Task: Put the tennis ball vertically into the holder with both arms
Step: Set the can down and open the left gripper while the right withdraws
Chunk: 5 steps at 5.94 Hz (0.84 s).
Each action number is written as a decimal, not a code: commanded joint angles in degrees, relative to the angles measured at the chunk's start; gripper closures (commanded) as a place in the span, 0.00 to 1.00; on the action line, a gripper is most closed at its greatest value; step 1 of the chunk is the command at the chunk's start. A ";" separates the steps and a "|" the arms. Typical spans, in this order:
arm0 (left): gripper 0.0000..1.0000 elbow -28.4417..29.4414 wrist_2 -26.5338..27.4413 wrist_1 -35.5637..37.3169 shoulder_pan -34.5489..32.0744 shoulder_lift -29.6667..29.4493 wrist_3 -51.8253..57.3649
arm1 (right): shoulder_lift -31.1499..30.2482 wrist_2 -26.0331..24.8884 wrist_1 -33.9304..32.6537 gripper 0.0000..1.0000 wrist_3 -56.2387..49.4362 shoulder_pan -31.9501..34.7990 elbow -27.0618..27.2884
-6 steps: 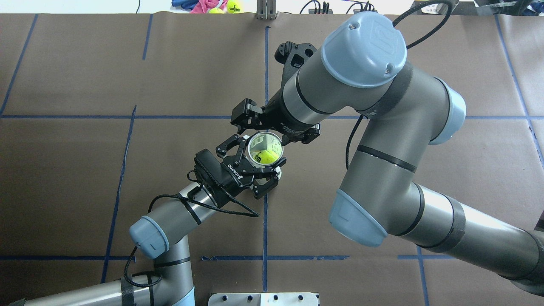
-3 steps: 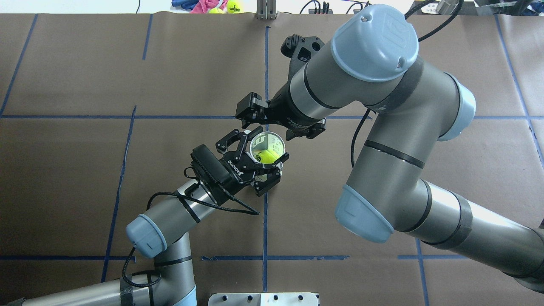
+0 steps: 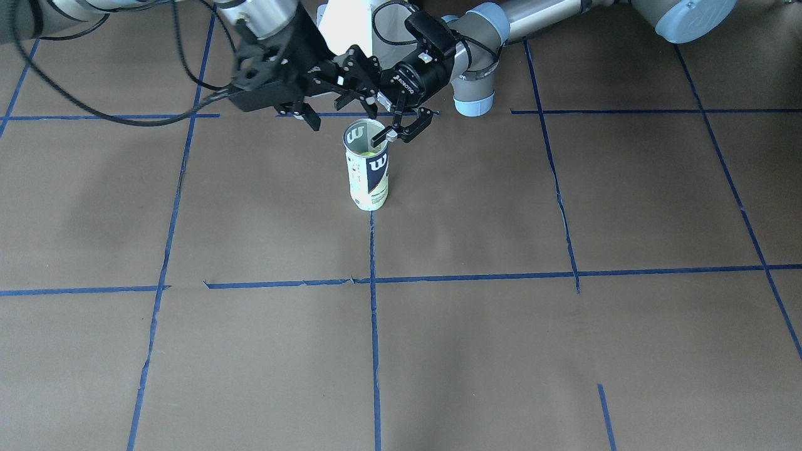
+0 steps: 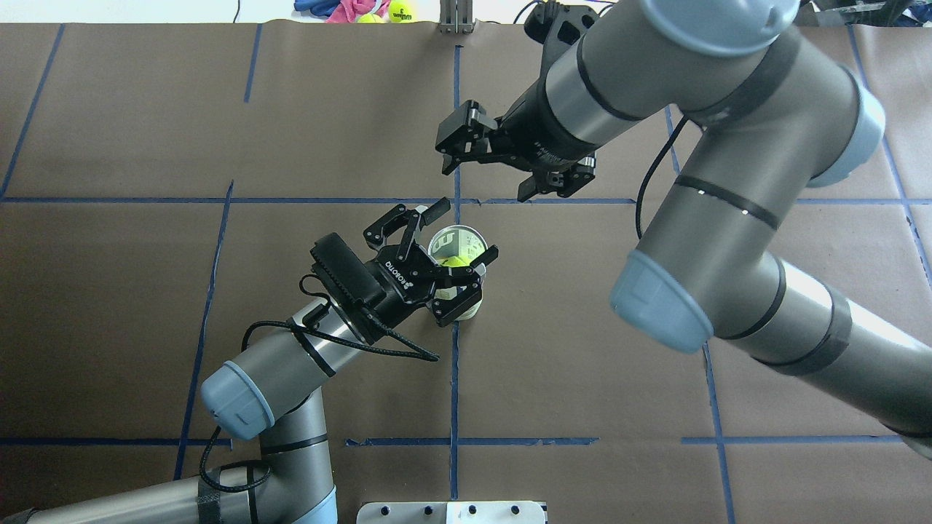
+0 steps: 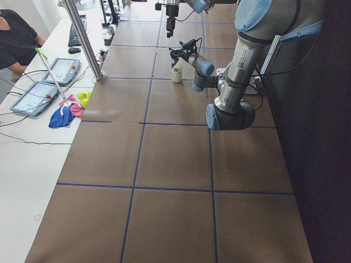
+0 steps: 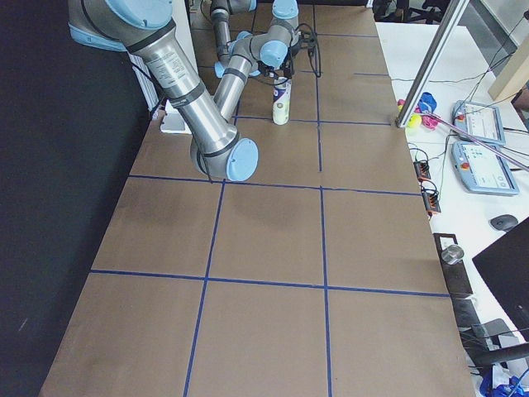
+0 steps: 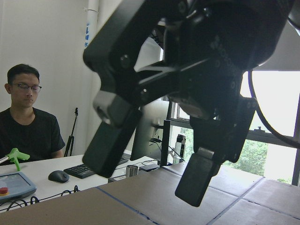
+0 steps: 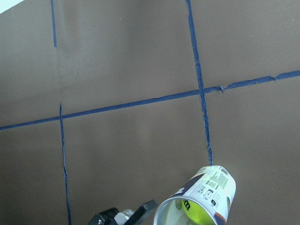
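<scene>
The holder point(image 4: 453, 240) stands upright on the brown table, a clear can with a white and navy label point(image 3: 369, 172). The tennis ball point(image 4: 457, 262) lies inside it, yellow-green below the rim, and shows in the right wrist view point(image 8: 206, 216) too. My left gripper point(image 4: 467, 230) is open, its fingers spread to either side of the can's top and not pressing it. In the left wrist view that gripper point(image 7: 154, 164) shows only a wide empty gap. My right gripper point(image 4: 488, 178) hangs open and empty, above and beyond the can.
Spare tennis balls and cloths point(image 4: 399, 10) lie at the table's far edge. A person point(image 5: 16, 38) sits at the side desk by tablets point(image 5: 55, 71) and a metal post point(image 5: 82, 38). A white plate point(image 4: 451, 511) sits at the near edge.
My right gripper has lifted and moved away from the can toward the table's far side. My left gripper has lifted slightly, still open. The ball stays inside.
</scene>
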 commanded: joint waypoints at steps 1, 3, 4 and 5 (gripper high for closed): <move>0.07 -1.06 0.07 0.02 -0.74 0.05 -0.28 | -4.73 7.94 0.03 0.00 -0.05 10.68 2.25; 0.00 -1.77 -0.02 0.37 -7.22 1.45 -0.98 | -10.64 8.05 0.21 0.00 -0.05 15.88 2.70; 0.00 -1.69 0.15 0.54 -12.12 8.07 -1.15 | -14.40 7.79 0.29 0.00 -1.36 17.74 2.70; 0.00 -1.51 0.07 4.38 -18.96 9.09 -1.24 | -18.01 7.87 0.47 0.00 -8.33 21.24 2.53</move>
